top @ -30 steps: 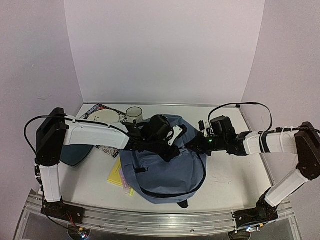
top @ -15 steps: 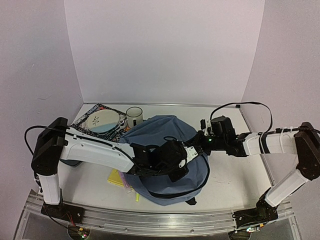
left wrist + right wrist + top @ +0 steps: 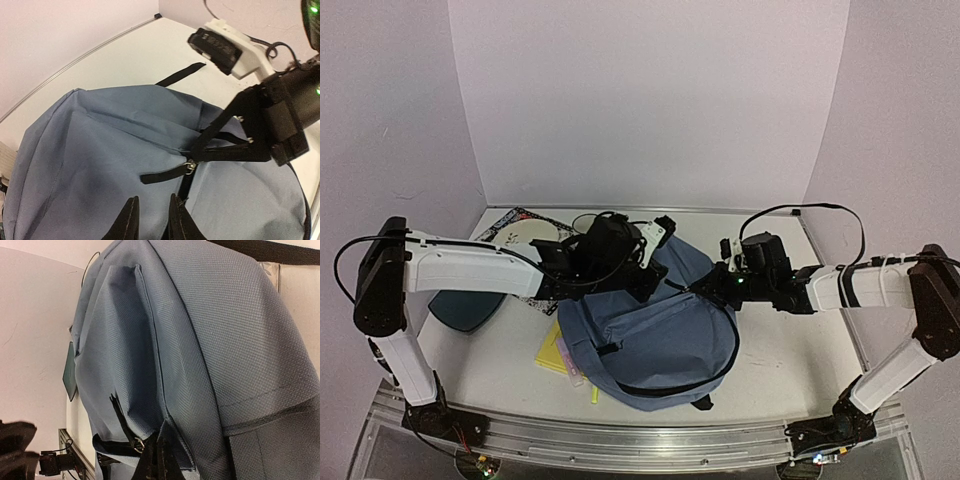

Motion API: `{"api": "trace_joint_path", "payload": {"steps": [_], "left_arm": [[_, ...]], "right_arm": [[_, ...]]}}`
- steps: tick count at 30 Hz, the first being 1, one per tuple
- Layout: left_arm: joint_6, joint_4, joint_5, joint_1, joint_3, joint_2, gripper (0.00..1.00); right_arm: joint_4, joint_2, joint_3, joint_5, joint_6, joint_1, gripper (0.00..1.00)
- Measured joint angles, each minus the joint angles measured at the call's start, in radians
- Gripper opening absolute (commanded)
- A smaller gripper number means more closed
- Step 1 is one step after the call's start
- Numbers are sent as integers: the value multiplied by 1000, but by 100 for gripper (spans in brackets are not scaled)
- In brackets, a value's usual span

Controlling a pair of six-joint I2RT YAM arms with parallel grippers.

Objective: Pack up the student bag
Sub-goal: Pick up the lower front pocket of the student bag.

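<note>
Steadying the student bag: right gripper, jaws pressed together on a fold of blue-grey fabric beside the zipper ring.
Bag's place: mid-table, slumped between both arms.
Left gripper: hovering just above the fabric, jaws a narrow gap apart and empty, with the black pull tab just ahead.
Step in hand: likely opening the zip.
Doing it well: pinch the tab squarely and draw along the zipper line, with the right side holding the fabric taut against bunching.
Nearby: yellow papers poking out at the bag's left edge.
</note>
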Motion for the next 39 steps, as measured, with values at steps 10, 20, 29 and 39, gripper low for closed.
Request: {"api": "trace_joint_path", "payload": {"steps": [10, 20, 29, 39], "left_arm": [[-11, -42, 122, 51, 54, 73, 35], [13, -108, 236, 101, 148, 175, 44], [9, -134, 306, 132, 186, 231, 53], [-33, -153, 416, 150, 242, 293, 33]], "right_arm": [[0, 0, 0, -17, -13, 0, 0], [-1, 0, 1, -44, -25, 0, 0], [-5, 0, 6, -58, -42, 0, 0], [-18, 10, 14, -63, -50, -1, 0]]}}
